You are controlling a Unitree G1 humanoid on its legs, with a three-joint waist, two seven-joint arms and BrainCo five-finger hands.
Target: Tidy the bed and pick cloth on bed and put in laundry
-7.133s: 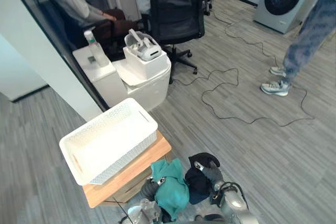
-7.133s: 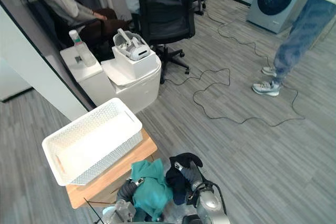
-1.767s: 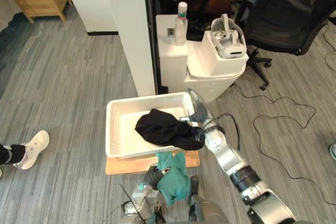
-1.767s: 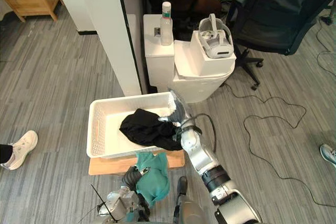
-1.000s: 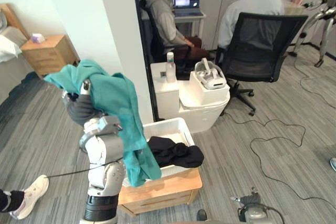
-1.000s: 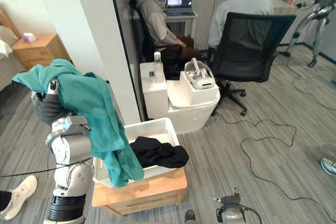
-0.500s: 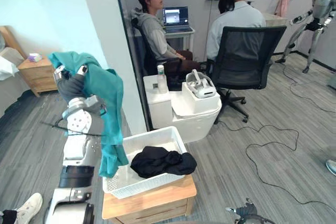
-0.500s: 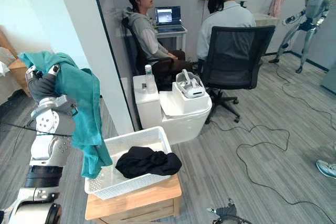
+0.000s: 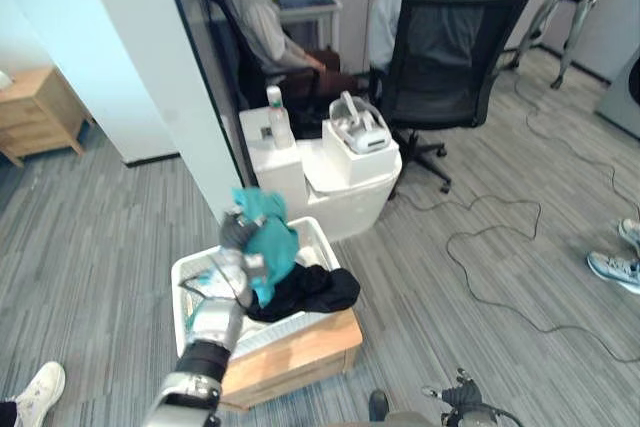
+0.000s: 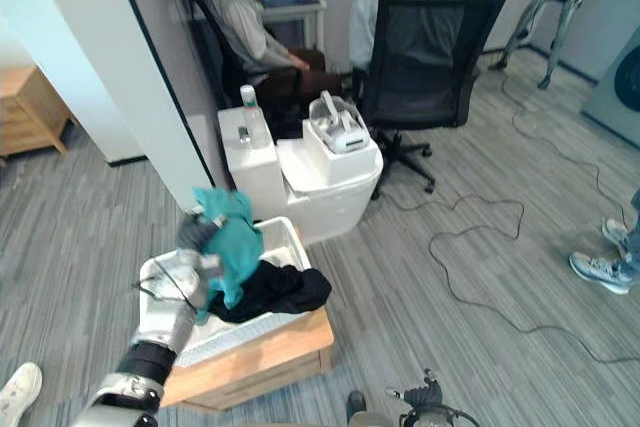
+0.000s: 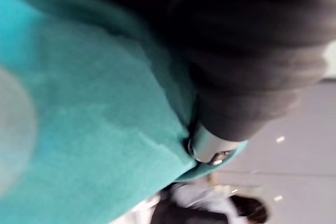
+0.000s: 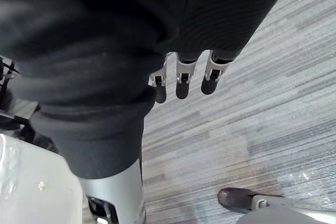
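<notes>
One teal cloth [image 9: 268, 239], probably light, limp and snag-prone, drapes bunched over the left hand [image 9: 236, 233] (grip cannot be told), basket [image 10: 240, 333] below it; best gathered mid-bunch; right hand [image 12: 182, 77] hangs loose-fingered.

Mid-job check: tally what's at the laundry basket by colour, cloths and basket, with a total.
teal cloth: 1, at the left hand, above the basket
black cloth: 1, lying in the basket
white basket: 1
Total: 3
</notes>
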